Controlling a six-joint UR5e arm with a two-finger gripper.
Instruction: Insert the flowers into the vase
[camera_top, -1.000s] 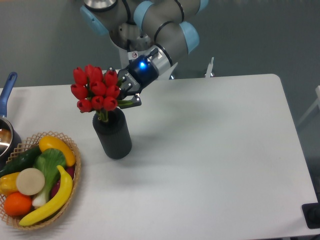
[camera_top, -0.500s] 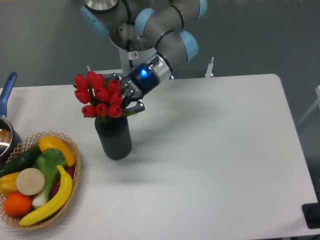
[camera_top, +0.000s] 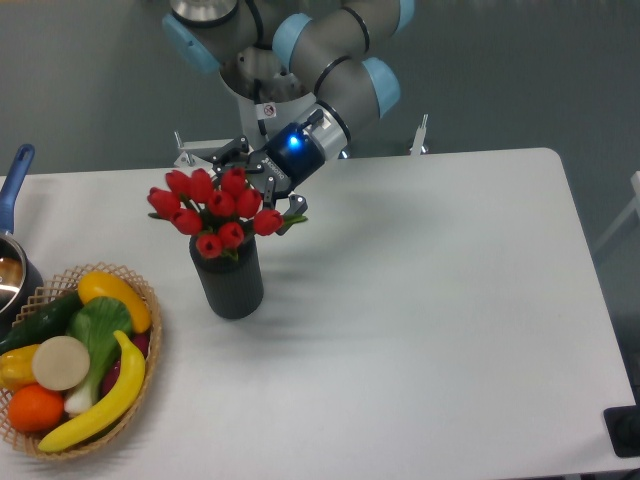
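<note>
The flowers, a bunch of red tulip buds on green stems, stand with their stems down in the vase, a dark cylinder on the left half of the white table. The buds spread just above its mouth. My gripper is right behind and to the right of the buds, tilted down to the left, with a blue light on its wrist. Its jaws stand apart, one finger above the bunch and one at its right side, so it is open and no longer clamps the stems.
A woven basket of fruit and vegetables sits at the front left, close to the vase. A pot with a blue handle is at the left edge. A small black object lies at the front right corner.
The bunch has sunk lower into the vase and its buds have spread out. My gripper's jaws have opened, and it has shifted slightly right.
</note>
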